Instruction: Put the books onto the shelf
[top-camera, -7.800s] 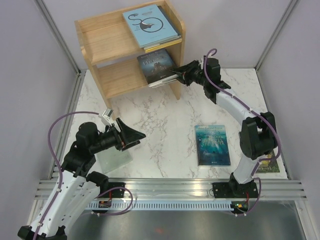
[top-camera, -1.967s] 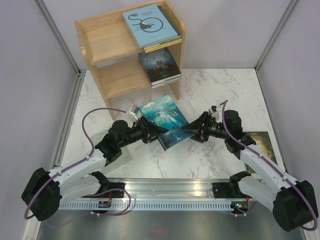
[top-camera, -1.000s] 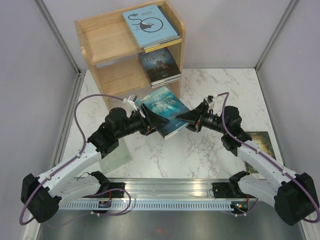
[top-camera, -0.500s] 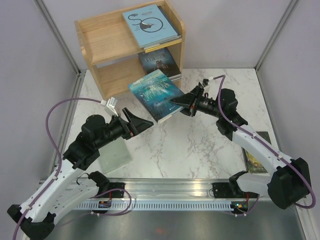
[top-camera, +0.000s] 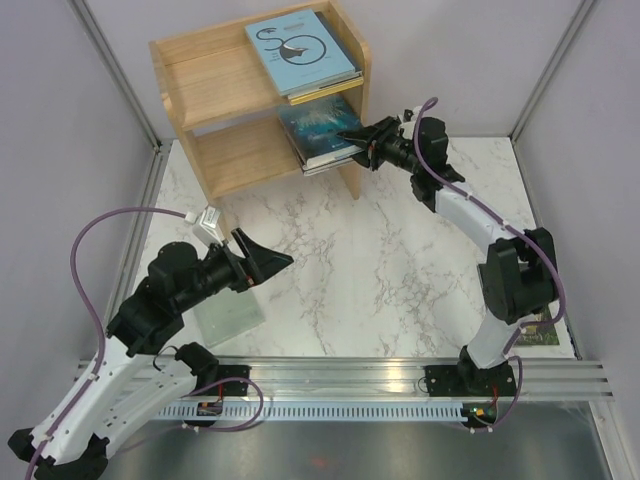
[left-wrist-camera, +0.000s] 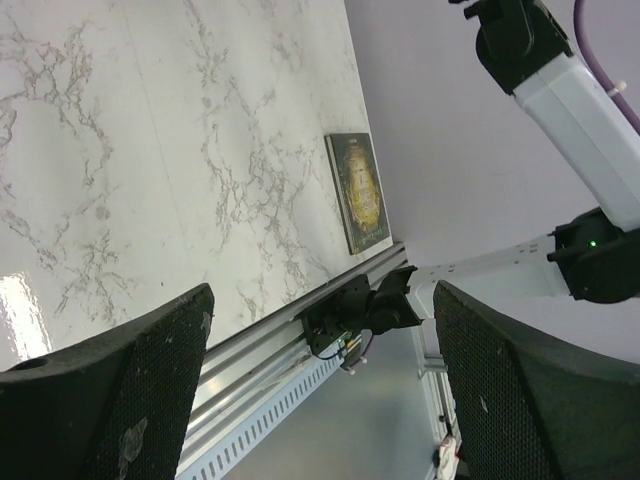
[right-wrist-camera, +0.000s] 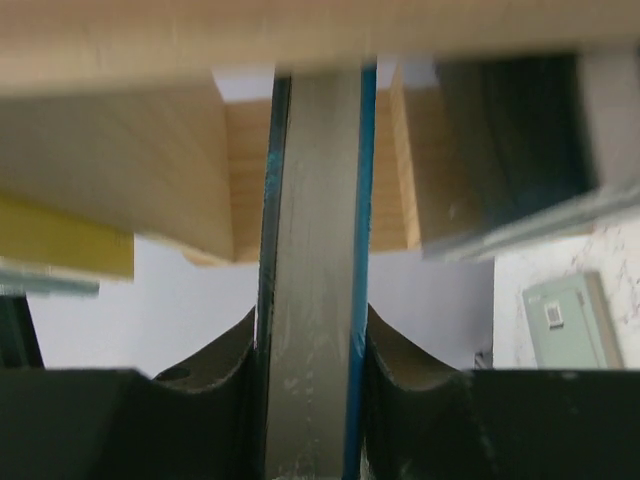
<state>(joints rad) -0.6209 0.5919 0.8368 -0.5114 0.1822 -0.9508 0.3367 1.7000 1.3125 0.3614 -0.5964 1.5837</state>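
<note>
Teal book is being held by the right gripper, whose 2 fingers are pinching its near edge between them at a narrow spread, 1 finger pressing on each cover. In the right wrist view the pale page edge, framed by blue cover edges, is running straight up from between the fingertips into the wood of the shelf. Ahead of those fingertips, most of this book is already lying inside the lower tier, at its right end, while the gripped edge is sticking out of the front. Above the right fingers, on the top tier, a light blue book is lying flat on a yellow book. The left gripper is hanging over the marble table, well apart from the shelf, with its fingers standing wide and holding nothing. Behind and below those fingers, a pale grey-green book is lying flat on the table, partly covered by the left arm. Far beyond the left fingertips, a dark green-gold book is lying by the table's near right edge, beside the right arm's base.
</note>
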